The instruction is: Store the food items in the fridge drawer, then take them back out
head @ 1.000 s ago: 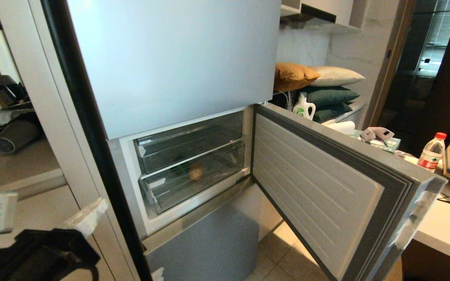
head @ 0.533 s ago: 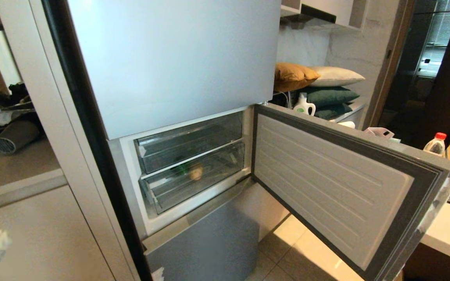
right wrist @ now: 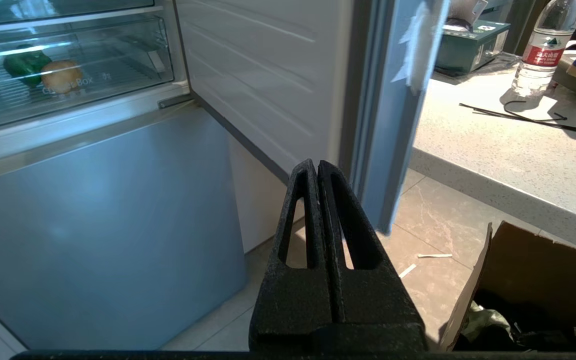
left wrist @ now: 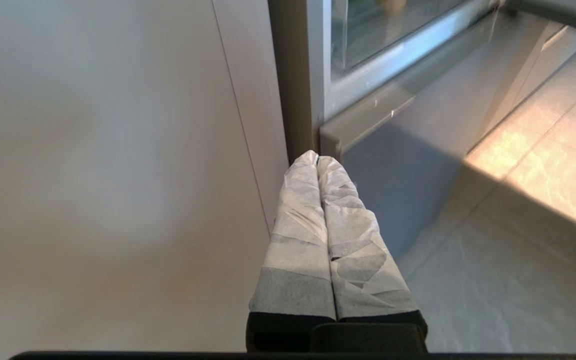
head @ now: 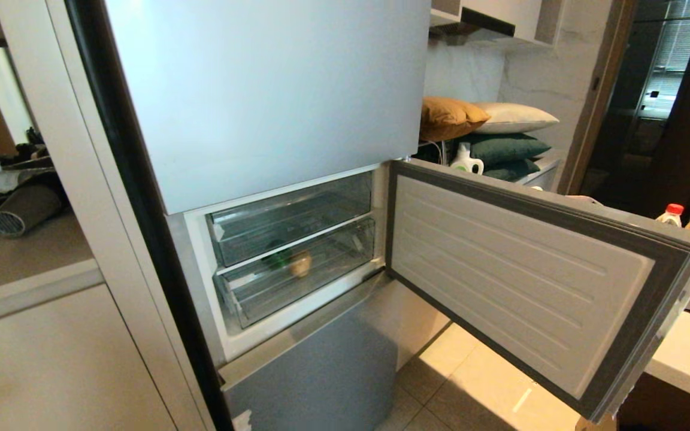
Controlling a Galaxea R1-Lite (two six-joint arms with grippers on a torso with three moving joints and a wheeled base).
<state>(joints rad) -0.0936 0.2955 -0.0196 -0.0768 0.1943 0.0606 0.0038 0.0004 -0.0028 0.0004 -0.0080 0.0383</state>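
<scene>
Judging by how things lie, we have the storing half done: the green bell pepper (right wrist: 27, 64) and the tan bun (right wrist: 61, 76) sit touching, side by side, towards the left of the lower clear fridge drawer (head: 297, 281), which is pushed in behind the open middle door (head: 518, 281). Taking them back out remains. Our left gripper (left wrist: 318, 159) hangs low by the cabinet left of the fridge, taped fingers pressed together on nothing; our right gripper (right wrist: 317, 165), closed and empty too, waits at about counter height.
</scene>
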